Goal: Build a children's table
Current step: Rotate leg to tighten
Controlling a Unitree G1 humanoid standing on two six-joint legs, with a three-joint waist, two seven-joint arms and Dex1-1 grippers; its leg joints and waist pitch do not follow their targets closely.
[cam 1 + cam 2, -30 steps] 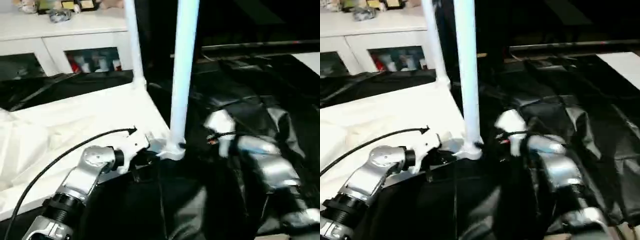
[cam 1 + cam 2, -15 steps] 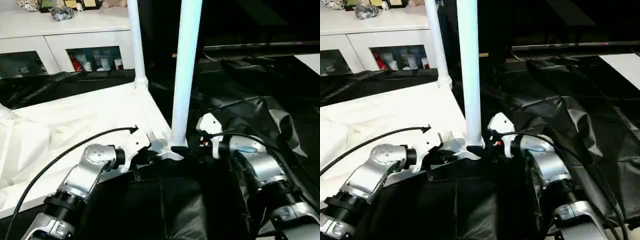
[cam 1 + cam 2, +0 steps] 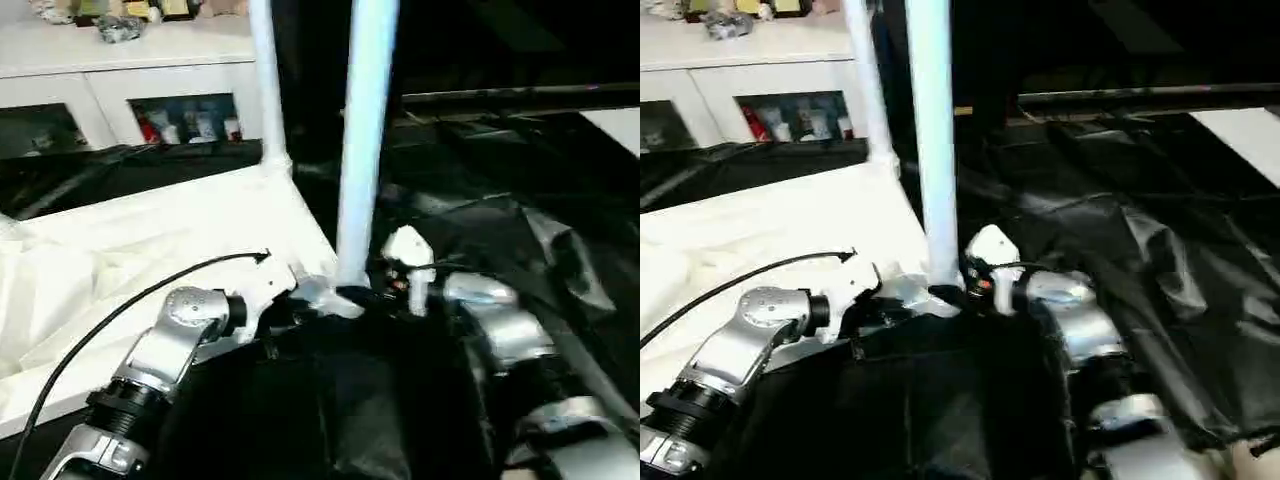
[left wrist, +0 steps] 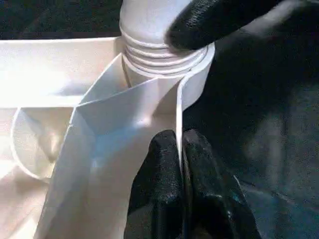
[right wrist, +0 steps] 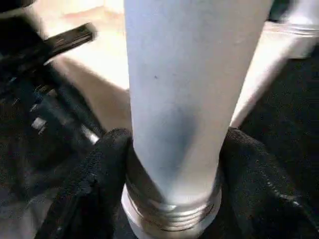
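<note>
The tabletop [image 3: 190, 225] lay underside up on black sheeting [image 3: 1160, 260], its near right corner at the meeting point of both arms. One leg [image 3: 362, 150] stood upright in that near corner socket, with threads showing just above the socket rim. A second leg [image 3: 265, 80] stood upright in the far right corner.

The left gripper [image 4: 180, 164] was clenched on the thin vertical rim of the tabletop, one finger to each side of the wall, just beside the near socket. The right gripper [image 5: 172, 164] had its two fingers [image 5: 102, 169] set either side of the near leg's base, just above the threads. They appeared to touch the tube, but the close view did not settle whether they gripped firmly.

The right short edge of the tabletop ran between the two legs. Beyond it the sheeting lay open though creased. Behind the tabletop stood a white cabinet [image 3: 110, 95] with glass doors, well apart from the arms.
</note>
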